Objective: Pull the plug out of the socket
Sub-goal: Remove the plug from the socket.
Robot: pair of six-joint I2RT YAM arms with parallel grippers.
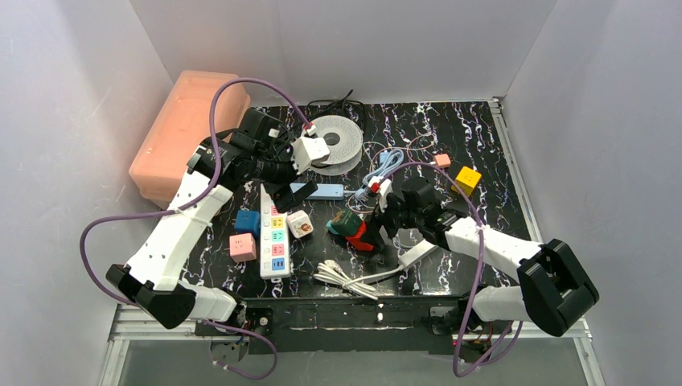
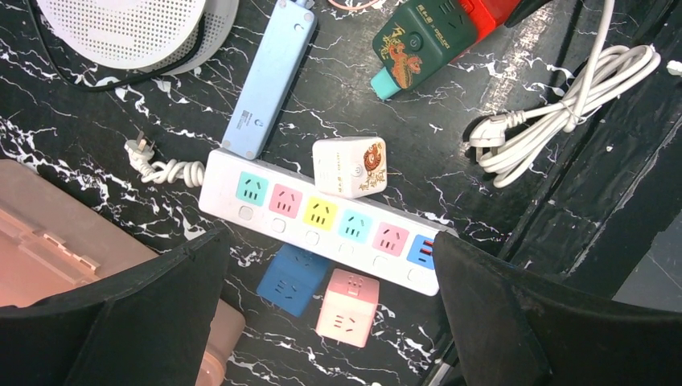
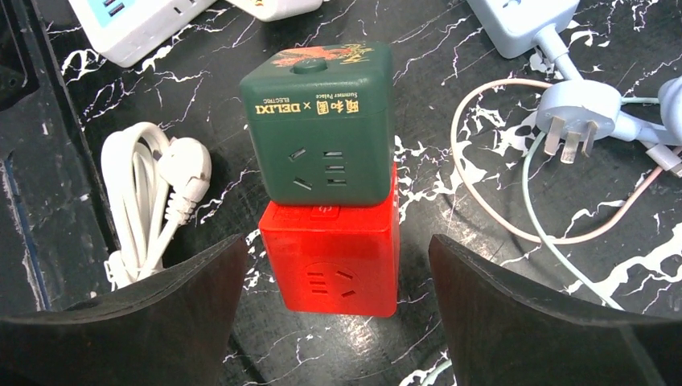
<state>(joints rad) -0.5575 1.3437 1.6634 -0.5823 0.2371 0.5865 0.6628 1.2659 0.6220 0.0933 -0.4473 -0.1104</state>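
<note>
Fingers (image 3: pixel 153 314) of the right end effector (image 3: pixel 338 241) stand spread wide and empty on either side of a red plastic cube socket (image 3: pixel 331 269), not touching it. A dark green plastic cube socket (image 3: pixel 326 129) butts against the red cube on its left; whether one is plugged into the other cannot be told. On the near side of this pair lies a coiled white cable (image 3: pixel 145 201) with its plug. On the far side is a loose white three-pin plug (image 3: pixel 575 112) among thin pale cords.

The left end effector (image 2: pixel 330 240) is likewise spread and holds nothing, hanging over a long white power strip (image 2: pixel 322 219) with a row of coloured outlets. A white cube adapter with red ornament (image 2: pixel 350 166) touches the strip's right side by the yellow outlet. On the strip's left sit a blue cube socket (image 2: pixel 289 277) and a pink cube socket (image 2: pixel 347 310), just beside each other. A pale blue power strip (image 2: pixel 269 76) lies to the right of the white strip's far end. All rest on the black marbled worktop (image 1: pixel 482 153).
</note>
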